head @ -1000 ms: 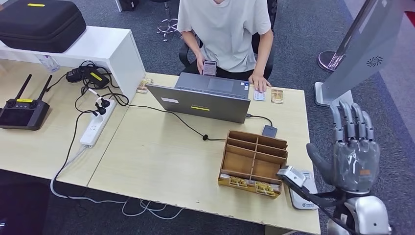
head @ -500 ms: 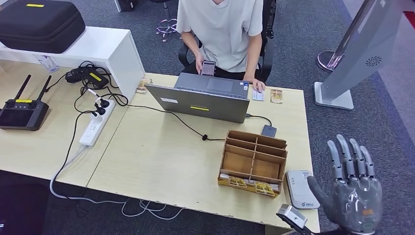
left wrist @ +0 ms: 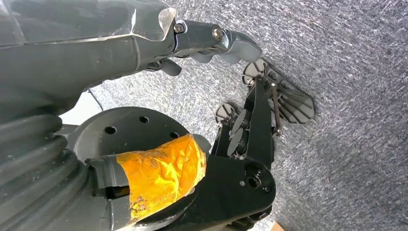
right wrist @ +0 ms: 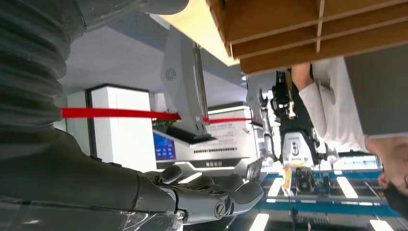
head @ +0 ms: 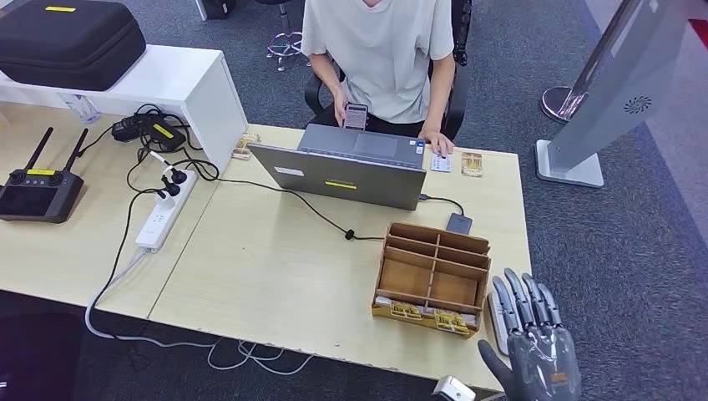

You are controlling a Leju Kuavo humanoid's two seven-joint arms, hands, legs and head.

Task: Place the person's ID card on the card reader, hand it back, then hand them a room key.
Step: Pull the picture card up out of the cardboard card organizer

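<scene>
Floor: grey-blue carpet point(head: 609, 242) extends under and around all furniture. Work surface: a light wood table point(head: 275, 276) lies ahead and to the left of the right hand point(head: 534, 355), used here solely as position reference. A white raised shelf point(head: 179, 79) stands at the far left of that reference. A grey slanted kiosk stand point(head: 622, 79) on a white base rises far ahead, slightly right. An office chair point(head: 455, 79) stands beyond the table. Lighting is even and bright.
</scene>
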